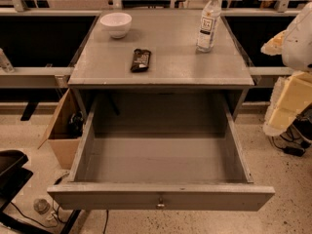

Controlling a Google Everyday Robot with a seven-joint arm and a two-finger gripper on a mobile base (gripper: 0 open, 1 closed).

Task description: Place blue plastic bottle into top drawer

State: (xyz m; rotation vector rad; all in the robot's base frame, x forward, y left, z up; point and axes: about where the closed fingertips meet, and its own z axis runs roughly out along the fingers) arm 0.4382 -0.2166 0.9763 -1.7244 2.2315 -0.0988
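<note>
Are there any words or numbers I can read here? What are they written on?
Nothing here can be read.
Blue plastic bottle, standing on the table: dark print on its label, too blurred to read.
Dark snack bar, lying flat on the table: pale marks on the wrapper, too blurred to read.
White bowl and open top drawer: no writing shows.
Gripper, at the right edge beside the drawer: no writing shows.

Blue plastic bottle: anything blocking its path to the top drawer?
Nothing visible. The blue plastic bottle stands right rear on the table; top drawer is pulled open below. The end effector sits right of the bottle.
</note>
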